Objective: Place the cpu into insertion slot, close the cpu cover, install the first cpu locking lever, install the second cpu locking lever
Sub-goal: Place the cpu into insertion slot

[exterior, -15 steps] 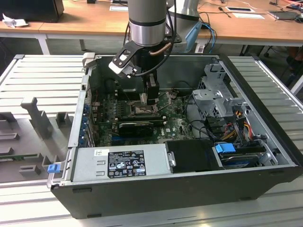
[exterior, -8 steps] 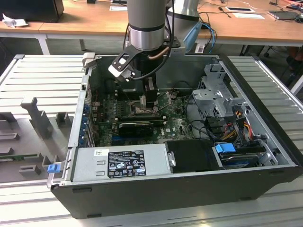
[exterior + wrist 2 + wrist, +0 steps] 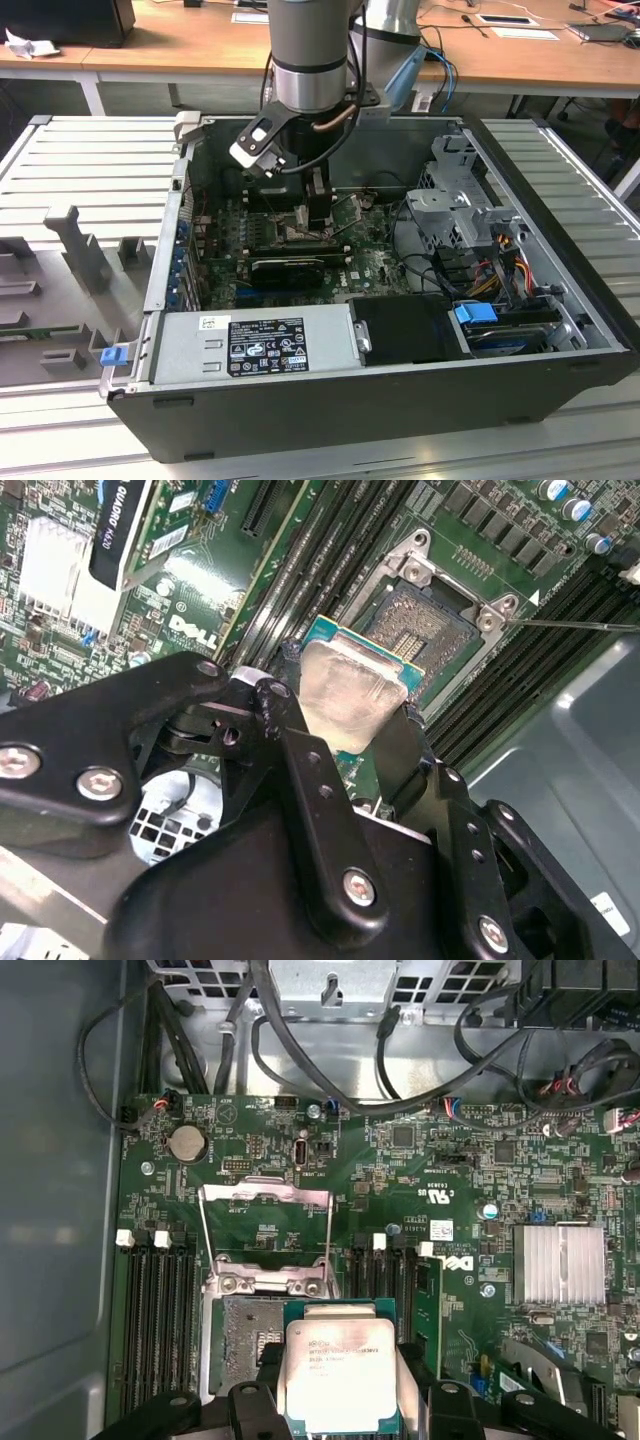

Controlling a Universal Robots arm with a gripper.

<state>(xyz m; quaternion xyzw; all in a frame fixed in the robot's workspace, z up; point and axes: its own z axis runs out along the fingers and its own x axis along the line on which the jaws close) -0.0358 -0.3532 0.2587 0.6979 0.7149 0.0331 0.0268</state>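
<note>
My gripper is shut on the cpu, a small silver-faced square chip pinched by its edges between two black fingers. In both wrist views the cpu hangs just above the insertion slot, overlapping one side of it, and the dark pinned centre of the slot is partly uncovered. The cpu cover stands hinged open beyond the socket. A thin locking lever sticks out beside the socket. In the exterior view the gripper reaches down into the open computer case over the green board.
Memory slots flank the socket. A long black graphics card lies close by. A silver heat sink, black cables, a drive cage and the power supply crowd the case. Grey fixtures sit at the exterior view's left.
</note>
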